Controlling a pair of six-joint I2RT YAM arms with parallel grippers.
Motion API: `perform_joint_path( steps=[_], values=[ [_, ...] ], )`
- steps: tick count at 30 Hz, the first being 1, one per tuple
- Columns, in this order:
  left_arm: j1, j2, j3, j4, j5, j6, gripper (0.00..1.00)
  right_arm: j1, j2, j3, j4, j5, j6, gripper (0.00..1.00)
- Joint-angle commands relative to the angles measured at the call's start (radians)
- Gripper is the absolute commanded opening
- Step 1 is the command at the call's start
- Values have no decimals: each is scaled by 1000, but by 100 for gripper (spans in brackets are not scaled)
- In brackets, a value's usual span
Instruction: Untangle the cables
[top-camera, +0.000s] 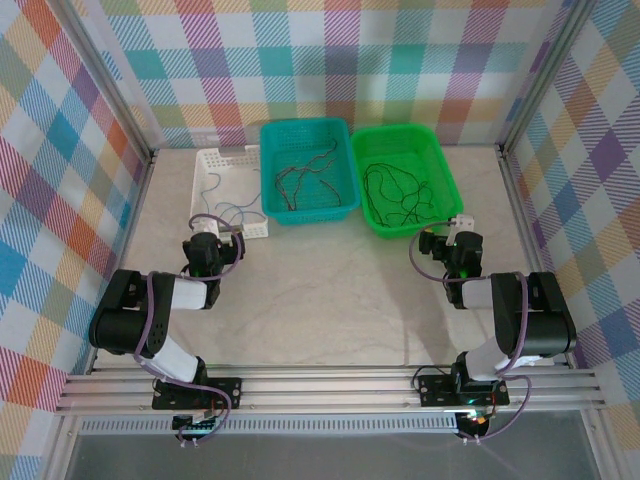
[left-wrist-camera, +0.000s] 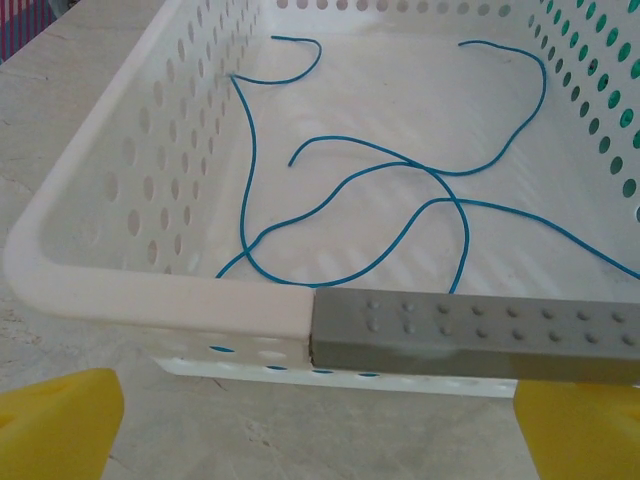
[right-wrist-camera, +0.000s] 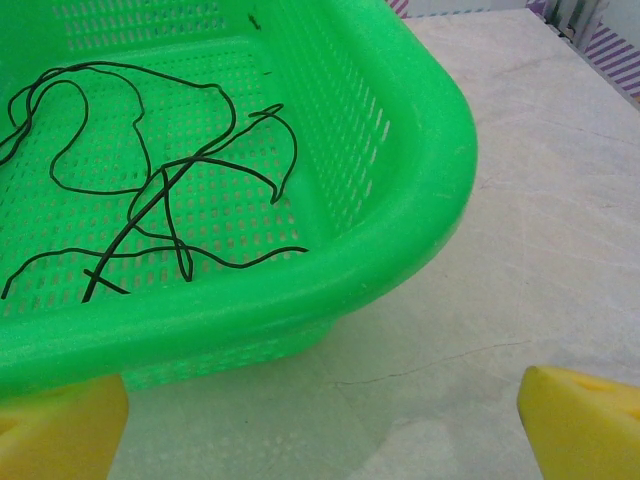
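The left gripper (left-wrist-camera: 320, 445) stands spread wide and empty, just short of the white basket (left-wrist-camera: 150, 290) at its twelve o'clock. Inside, the blue cable (left-wrist-camera: 432, 170) loops loosely and crosses itself near the middle. The right gripper (right-wrist-camera: 320, 430), equally spread, faces the green basket (right-wrist-camera: 430, 200) at eleven o'clock, where the black cables (right-wrist-camera: 165, 190) overlap. The step looks best done by clearing the rim first, then descending on a free end — not a crossing — and drawing it out slowly.

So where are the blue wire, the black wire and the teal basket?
blue wire (left-wrist-camera: 464, 225), left wrist view, on its looping bend at the right.
black wire (right-wrist-camera: 140, 228), right wrist view, on its straight slanting stretch.
teal basket (top-camera: 305, 124), top view, on its far rim.
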Motion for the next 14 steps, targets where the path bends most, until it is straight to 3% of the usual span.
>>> perform_joint_path(
  steps=[1,14],
  values=[
    [10,-10,-12,42,17,9,100,-2,0,12,37,-11,12,100],
    [10,-10,-11,43,21,12,100,0,-1,12,36,-11,13,100]
  ],
)
